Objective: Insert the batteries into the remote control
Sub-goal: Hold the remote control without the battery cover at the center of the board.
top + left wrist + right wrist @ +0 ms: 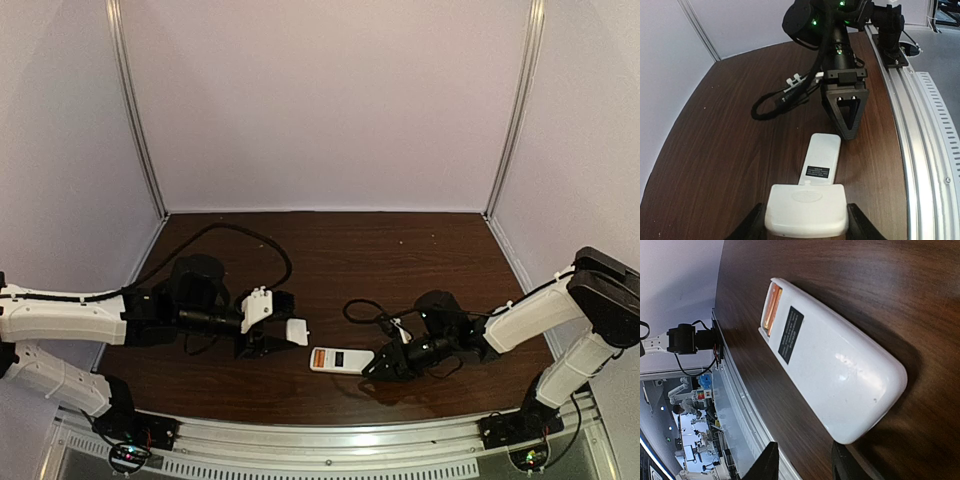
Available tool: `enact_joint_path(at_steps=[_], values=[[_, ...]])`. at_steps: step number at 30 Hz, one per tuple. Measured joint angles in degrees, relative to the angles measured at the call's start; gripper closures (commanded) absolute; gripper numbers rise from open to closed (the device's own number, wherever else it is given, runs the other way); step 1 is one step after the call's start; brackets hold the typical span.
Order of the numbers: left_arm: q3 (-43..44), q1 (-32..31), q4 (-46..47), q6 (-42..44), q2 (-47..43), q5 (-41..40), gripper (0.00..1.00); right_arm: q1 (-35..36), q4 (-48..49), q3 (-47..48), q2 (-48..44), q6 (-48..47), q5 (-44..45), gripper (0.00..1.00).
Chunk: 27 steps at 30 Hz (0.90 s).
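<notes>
**Two robot arms meet over a white remote control lying face down on a dark table**

A flat white rectangular remote control (341, 360) lies face down near the front of a dark brown wooden table (400, 260), between the two arms. From overhead, only a small orange patch shows at its left end. The right wrist view is plainer. The battery compartment at that end is uncovered, and the orange batteries (771, 310) sit inside it, next to a black rectangular label (790, 335) on the white back. The batteries cannot be counted. The left wrist view hides the compartment, because a small white rounded plastic cover piece (806, 205) fills the foreground in front of it.

The left gripper (806, 229) is clamped on this cover piece, with one dark finger against each side. It holds the piece just beside the remote control's uncovered end, slightly behind it in the overhead view. The left arm reaches in from the left with its forearm close to level and its gripper pointing right.

The right gripper (383, 365) sits low over the table at the handset's opposite, rounded end. Its fingertips (767, 462) stand apart with a gap between them. The rounded end lies just ahead of them, and whether they touch it cannot be told. The right arm comes in from the right, bent at the elbow, with its forearm sloping down toward the left. The left wrist view shows this gripper as a black wedge aimed at the remote control, with a looped black cable (772, 105) hanging from the arm beside it.
</notes>
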Motion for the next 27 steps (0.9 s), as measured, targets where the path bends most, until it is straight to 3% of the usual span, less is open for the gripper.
enact_joint_path(at_steps=[14,22,27], values=[[0.9,-0.8,-4.4,-1.6,8.7,-2.2,0.79,-3.3,-1.6,1.9,0.7,-3.7,0.0,0.62],[4.5,-3.0,-6.6,-6.1,14.5,-5.4,0.8,-4.7,-6.2,3.3,-3.9,-6.4,0.3,0.48],[4.5,-5.0,-6.6,-9.8,14.8,-7.5,0.8,-6.9,-11.0,5.8,-8.3,-10.0,2.4,0.47]])
